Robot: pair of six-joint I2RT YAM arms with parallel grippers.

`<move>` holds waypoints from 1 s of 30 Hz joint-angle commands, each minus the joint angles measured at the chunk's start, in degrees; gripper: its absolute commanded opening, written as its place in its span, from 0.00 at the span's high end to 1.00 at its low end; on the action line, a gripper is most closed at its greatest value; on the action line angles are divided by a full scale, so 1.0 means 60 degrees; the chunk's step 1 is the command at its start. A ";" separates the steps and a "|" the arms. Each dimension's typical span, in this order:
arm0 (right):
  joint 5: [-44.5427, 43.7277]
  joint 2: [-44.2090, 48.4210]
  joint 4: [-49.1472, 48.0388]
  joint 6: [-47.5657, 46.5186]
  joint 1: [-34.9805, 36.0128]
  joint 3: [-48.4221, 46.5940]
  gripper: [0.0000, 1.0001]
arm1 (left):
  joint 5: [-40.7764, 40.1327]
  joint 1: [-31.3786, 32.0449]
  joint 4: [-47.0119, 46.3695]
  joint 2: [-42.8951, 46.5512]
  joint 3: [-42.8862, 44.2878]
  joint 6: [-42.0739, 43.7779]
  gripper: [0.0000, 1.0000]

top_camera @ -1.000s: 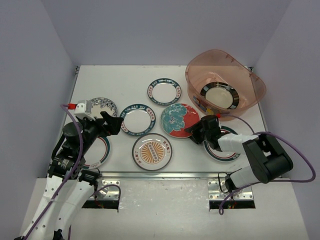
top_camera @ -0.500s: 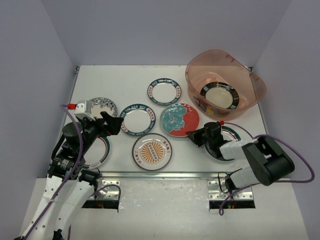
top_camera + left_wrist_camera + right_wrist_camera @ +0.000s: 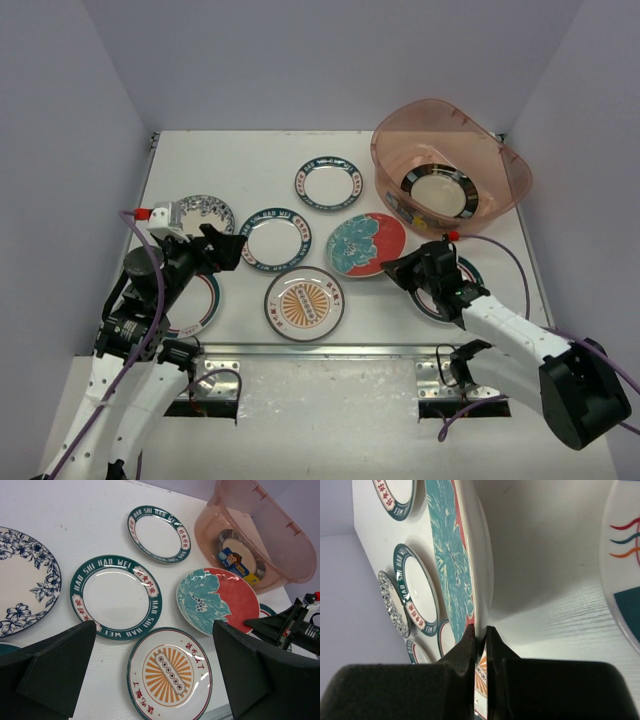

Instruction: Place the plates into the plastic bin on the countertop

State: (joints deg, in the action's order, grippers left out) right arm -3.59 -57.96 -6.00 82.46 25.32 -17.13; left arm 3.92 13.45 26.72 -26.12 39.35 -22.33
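My right gripper point(image 3: 391, 266) is shut on the near rim of the red-teal floral plate point(image 3: 365, 243) and holds it tilted, just off the countertop point(image 3: 230, 165); the wrist view shows the jaws point(image 3: 480, 635) pinching the plate point(image 3: 455, 555) edge. The plastic bin point(image 3: 505, 190) at the back right holds a black-gold plate point(image 3: 439, 190). My left gripper point(image 3: 222, 248) is open and empty, hovering over the left part of the table. Two teal-lettered plates point(image 3: 326, 183) point(image 3: 277, 238), a blue floral plate point(image 3: 203, 213) and two striped plates point(image 3: 198, 302) point(image 3: 452, 292) lie flat.
Pale lavender walls close in the left, back and right sides. A metal rail point(image 3: 330, 350) runs along the near edge by the arm bases. The right arm's forearm lies over the right striped plate point(image 3: 625, 580).
My right gripper has lifted and tilted the red-teal floral plate and drawn it slightly right. The right arm's elbow has swung down toward the near edge. The left arm has not moved.
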 commanded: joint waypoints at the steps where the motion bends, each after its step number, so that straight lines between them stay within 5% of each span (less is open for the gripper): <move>1: 0.0206 0.0606 -0.1444 -0.0150 0.0028 -0.1952 1.00 | -0.0080 0.0072 -0.0469 0.0133 0.0004 0.0088 0.00; 10: 0.0248 0.0619 -0.0325 -0.0428 -0.0232 -0.4132 1.00 | -0.0199 0.0087 -0.0444 0.0282 0.0018 0.0074 0.00; 21: -0.0135 -0.1228 0.0677 0.1312 -0.3630 -0.6245 1.00 | -0.0327 0.0321 -0.0412 0.0547 0.0004 0.0014 0.00; 30: -0.1372 -0.2938 0.0594 0.2545 -0.4059 -0.6728 1.00 | -0.0228 0.0365 -0.0410 0.0545 -0.0011 0.0001 0.00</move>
State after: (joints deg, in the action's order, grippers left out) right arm -8.48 -76.09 7.89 91.95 0.42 -52.12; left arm 2.57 15.00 26.70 -23.09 39.31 -22.35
